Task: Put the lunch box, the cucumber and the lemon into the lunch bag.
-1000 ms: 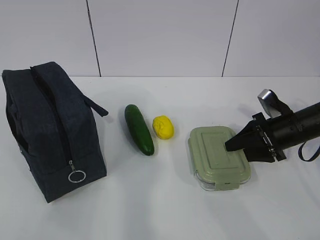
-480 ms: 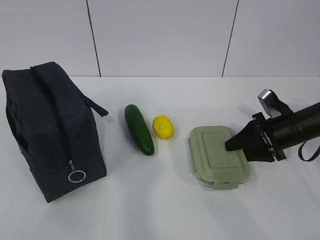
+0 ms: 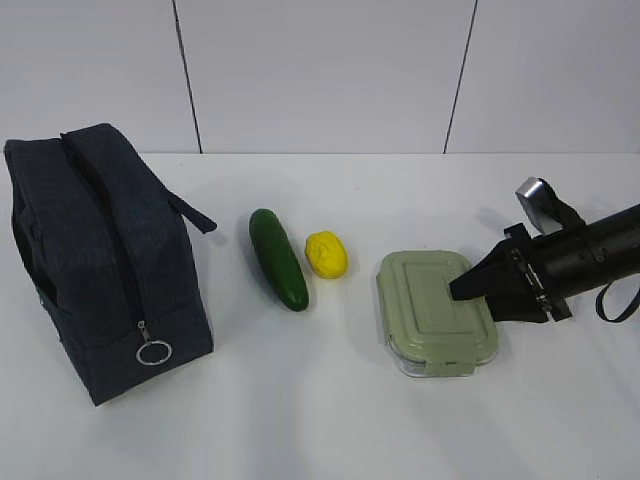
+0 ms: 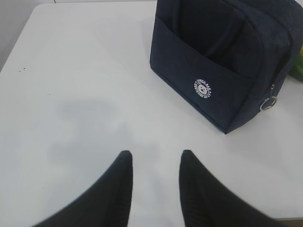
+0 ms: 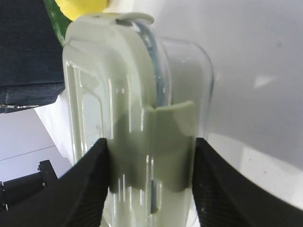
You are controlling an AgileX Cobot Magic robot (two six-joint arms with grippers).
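Lunch box [image 5: 137,123] is sitting between the right gripper [image 5: 150,182] fingers, which are closing on its clipped end; cucumber [image 3: 278,258] and lemon [image 3: 326,253] are lying beyond it, zipped lunch bag [image 3: 100,260] farthest; the grasping step seems underway; next calls for lifting it, and the bag needs unzipping; left gripper [image 4: 154,165] is hanging half-open, empty.

A dark navy woven cloth with a matt, slightly rough weave is seen on the lunch bag [image 3: 105,262], and a printed round white logo [image 4: 202,88] is carried on its side. A shiny metal ring pull [image 3: 152,352] is hung from its zipper. The cucumber [image 3: 278,258] is shown with a smooth, faintly glossy dark green skin, the lemon [image 3: 326,253] with a bright yellow, slightly dimpled surface. The lunch box [image 5: 137,123] is made of clear, glossy plastic or glass, and its pale sage-green lid is finished in smooth matt plastic. The table [image 3: 330,420] is covered in a smooth white surface with a soft sheen.
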